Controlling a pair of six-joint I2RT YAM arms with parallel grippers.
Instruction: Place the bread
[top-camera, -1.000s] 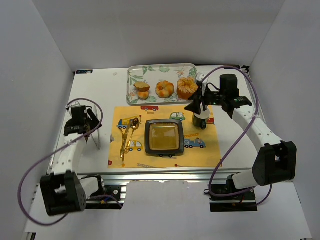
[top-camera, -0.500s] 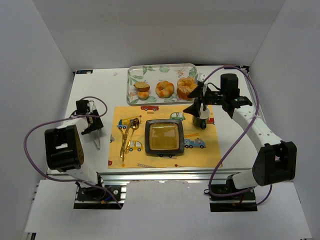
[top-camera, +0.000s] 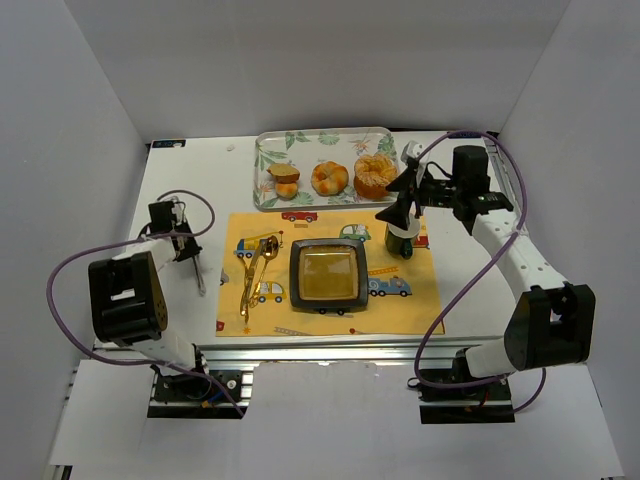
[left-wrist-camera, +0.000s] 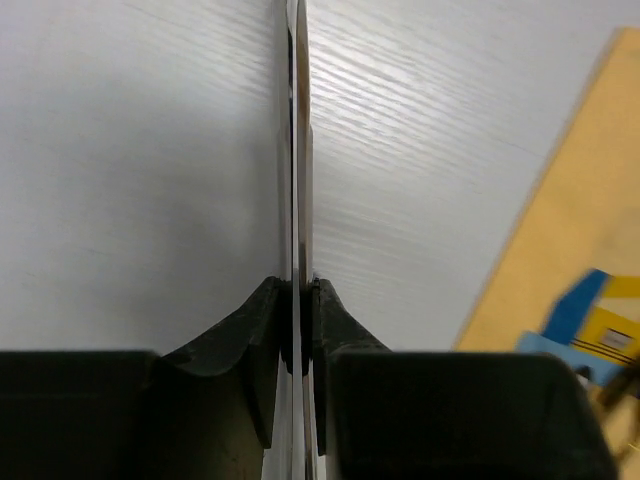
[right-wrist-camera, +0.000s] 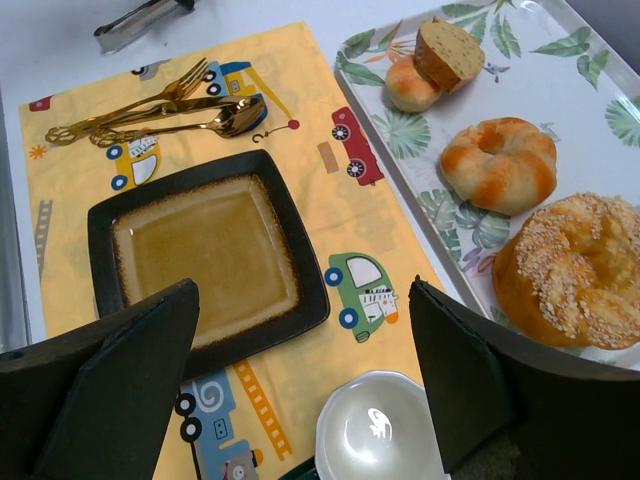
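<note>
The bread (top-camera: 283, 171), a small oval chunk with a pale tan face and brown crust, leans on a small round bun (top-camera: 287, 189) at the left end of the leaf-print tray (top-camera: 322, 139). It also shows in the right wrist view (right-wrist-camera: 450, 50). My right gripper (top-camera: 402, 203) is open and empty, hovering above a white cup (top-camera: 400, 240) at the mat's right edge, right of the bread. In its own view the right gripper (right-wrist-camera: 305, 370) has its jaws wide apart. My left gripper (top-camera: 180, 240) is shut on thin metal tongs (left-wrist-camera: 298, 150) at the table's left.
A knotted roll (top-camera: 329, 178) and a sesame ring pastry (top-camera: 374, 176) share the tray. A dark square plate (top-camera: 327, 275) sits mid-mat on the yellow car-print placemat (top-camera: 400, 305). A gold fork and spoon (top-camera: 255, 275) lie left of the plate.
The left arm has swung round and its gripper with the tongs has shifted slightly back. The right gripper has drifted a little to the right, still open above the cup.
</note>
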